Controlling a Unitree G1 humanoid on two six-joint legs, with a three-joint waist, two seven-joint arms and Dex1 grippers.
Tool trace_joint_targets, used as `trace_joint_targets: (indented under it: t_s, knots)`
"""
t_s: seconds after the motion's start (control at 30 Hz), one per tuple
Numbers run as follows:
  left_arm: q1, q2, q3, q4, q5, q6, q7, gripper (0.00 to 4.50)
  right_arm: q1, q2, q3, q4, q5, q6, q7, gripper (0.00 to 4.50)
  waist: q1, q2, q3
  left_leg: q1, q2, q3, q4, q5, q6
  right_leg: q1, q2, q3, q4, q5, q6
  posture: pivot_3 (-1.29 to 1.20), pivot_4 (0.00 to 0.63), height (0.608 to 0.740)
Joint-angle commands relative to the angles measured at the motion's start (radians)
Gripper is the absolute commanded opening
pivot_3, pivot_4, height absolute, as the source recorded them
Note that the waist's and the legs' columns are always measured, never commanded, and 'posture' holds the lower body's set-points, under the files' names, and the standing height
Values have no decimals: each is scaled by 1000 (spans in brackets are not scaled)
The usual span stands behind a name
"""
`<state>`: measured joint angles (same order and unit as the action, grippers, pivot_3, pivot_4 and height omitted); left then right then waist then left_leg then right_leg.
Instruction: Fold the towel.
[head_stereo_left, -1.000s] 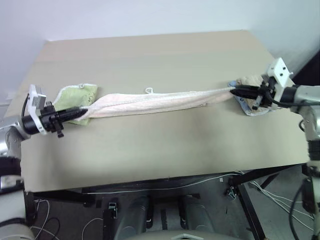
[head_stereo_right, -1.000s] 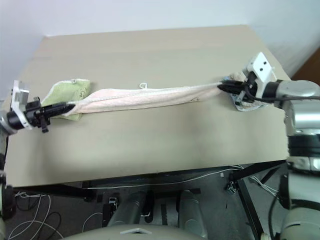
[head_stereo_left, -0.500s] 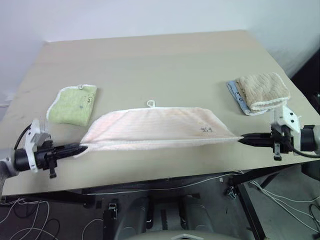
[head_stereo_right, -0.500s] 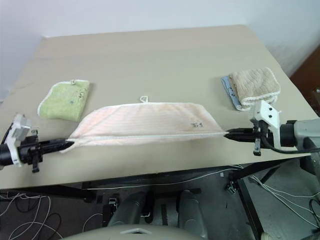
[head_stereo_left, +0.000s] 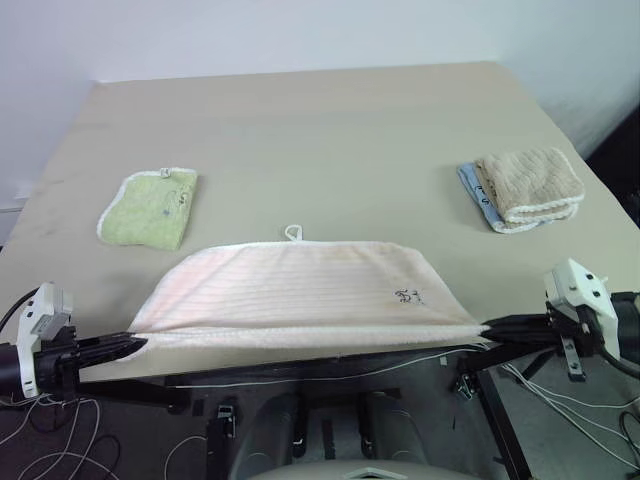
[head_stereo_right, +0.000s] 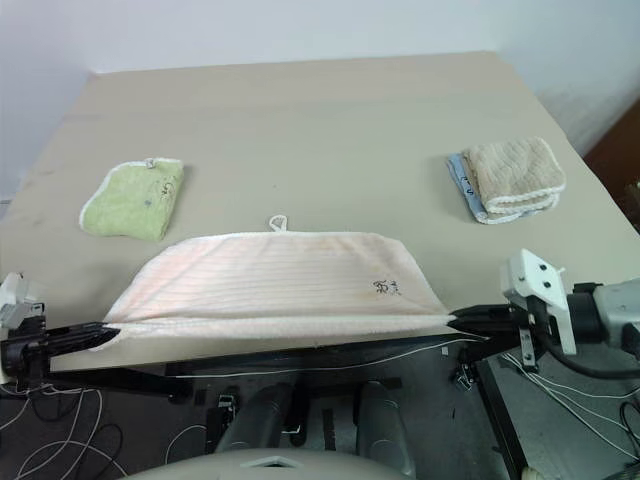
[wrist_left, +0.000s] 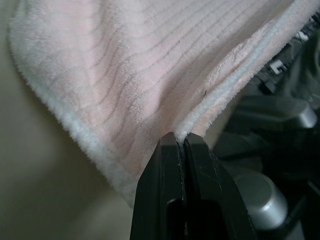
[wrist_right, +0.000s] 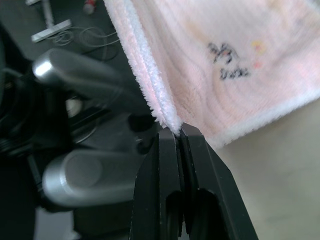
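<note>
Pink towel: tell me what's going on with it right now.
The robot is folding the pink towel. Its left gripper and right gripper are each shut on a near corner, holding that edge taut at the table's front edge. A folded green towel and a beige towel lie farther back.

Soft, even daylight-like light falls on the desk (head_stereo_left: 330, 130), with no glare and only faint shadows. The space under its front edge is dark. In the wrist views, terry close to each tool is sharp, while shapes beyond it blur.
</note>
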<state>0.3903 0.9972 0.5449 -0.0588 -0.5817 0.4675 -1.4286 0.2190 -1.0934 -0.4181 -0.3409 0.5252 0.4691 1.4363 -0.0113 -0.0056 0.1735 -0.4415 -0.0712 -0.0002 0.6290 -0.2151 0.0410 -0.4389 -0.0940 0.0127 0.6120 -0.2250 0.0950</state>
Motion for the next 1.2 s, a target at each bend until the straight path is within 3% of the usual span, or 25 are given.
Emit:
trace_joint_targets:
  t_s: [0.03,0.2,0.4,0.7,0.87,1.2]
  knots:
    - [75,-6,42,-18,14,3,-2,40,45,-40,-66,89,-51,-70,49,0,-2,0,0,0,0,0,0,0,0,0,0,0,0,0,0,0,150,740]
    - [96,-24,72,-36,-4,-10,17,40,16,-53,-61,123,-30,-95,59,0,0,0,0,0,0,0,-1,0,0,0,0,0,0,0,0,0,150,740]
    - [-158,-75,-12,146,63,-187,121,40,-156,-12,52,166,-7,-63,-12,0,3,2,-1,2,1,0,0,0,0,2,-1,-2,1,0,0,0,150,740]
    - [-432,-87,-152,283,63,-176,127,40,-437,69,238,391,-90,-141,-80,0,0,1,-2,0,0,1,2,0,0,1,-2,-4,1,0,1,0,150,740]
    - [-530,-83,-208,375,83,-166,113,40,-579,137,316,522,-139,-177,-107,0,-5,2,-2,0,0,1,2,0,0,0,-1,-4,3,1,1,0,150,740]
    - [-622,-117,-256,459,113,-214,120,40,-684,225,380,644,-221,-261,-153,0,-1,2,-2,0,0,1,2,0,0,0,-1,-4,4,2,3,0,150,740]
